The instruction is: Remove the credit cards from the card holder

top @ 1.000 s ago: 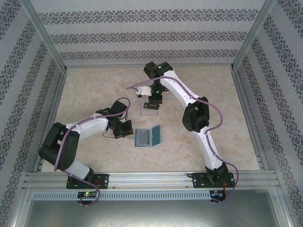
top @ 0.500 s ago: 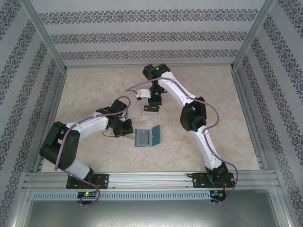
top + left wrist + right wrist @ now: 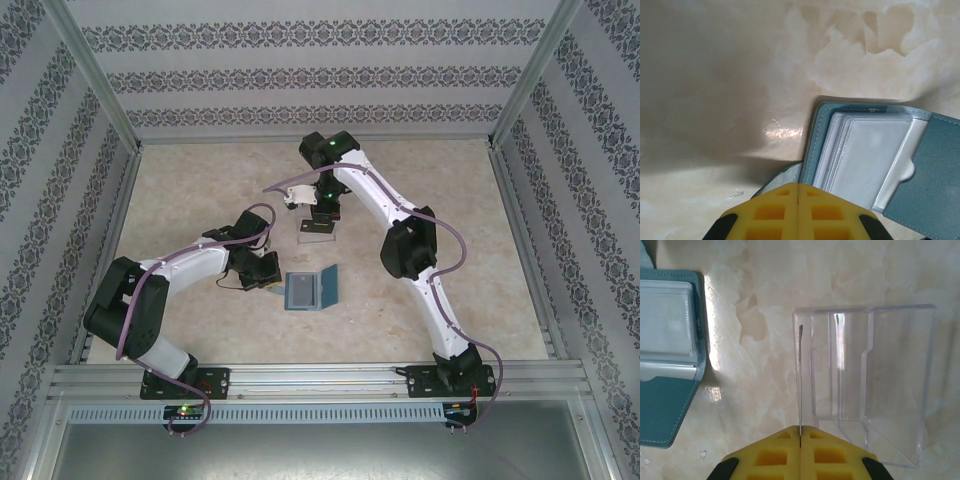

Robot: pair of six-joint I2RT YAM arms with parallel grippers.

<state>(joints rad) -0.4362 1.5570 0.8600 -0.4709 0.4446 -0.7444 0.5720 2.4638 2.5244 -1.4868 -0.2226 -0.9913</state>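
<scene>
Centrally, the card holder [image 3: 310,290] was seen lying open on the tabletop [image 3: 200,190], between the two arms, lighter inside facing up. Clear sleeves [image 3: 865,160] were stacked on one half; whether any cards sat in them could not be told. The left claw [image 3: 798,186] was pressed fully together at the holder's left edge. A small teal tab [image 3: 782,176] was seen right at its fingertips, but a grip on it could not be confirmed. The right claw [image 3: 800,430] was positioned farther back on the tabletop, over the clear tray [image 3: 880,375], and was closed on a thin credit card [image 3: 800,380]. The card was viewed edge-on from the right wrist, as a thin line running from the fingertips along the tray's left wall. Whether the card was inside the tray or just above its wall could not be told. The tray was set just behind the card holder, apart from it, with bare tabletop between. From the right wrist the holder was caught at the left edge, with its sleeves and teal flap visible.
</scene>
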